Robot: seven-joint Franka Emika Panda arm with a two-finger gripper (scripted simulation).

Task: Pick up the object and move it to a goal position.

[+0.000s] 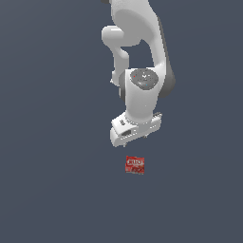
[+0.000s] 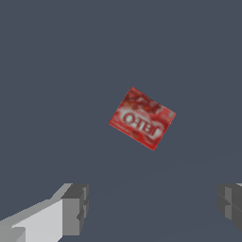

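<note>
One small red block (image 1: 135, 164) lay flat on the dark grey desk (image 1: 47, 190), label face up, just in front of the white arm's (image 1: 142, 71) gripper (image 1: 136, 137), not touching it. In the wrist view its long axis ran diagonally, white lettering along it. Jaws stood wide apart, empty; fingertips (image 2: 75, 208) flanked bare desk.

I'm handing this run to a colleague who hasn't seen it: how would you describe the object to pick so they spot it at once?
Find the white robot arm hanging over the plain dark grey floor. Just below its open gripper in the exterior view lies the red block. It is the only coloured item there, small and boxy, with a white label mark on its face.
</note>
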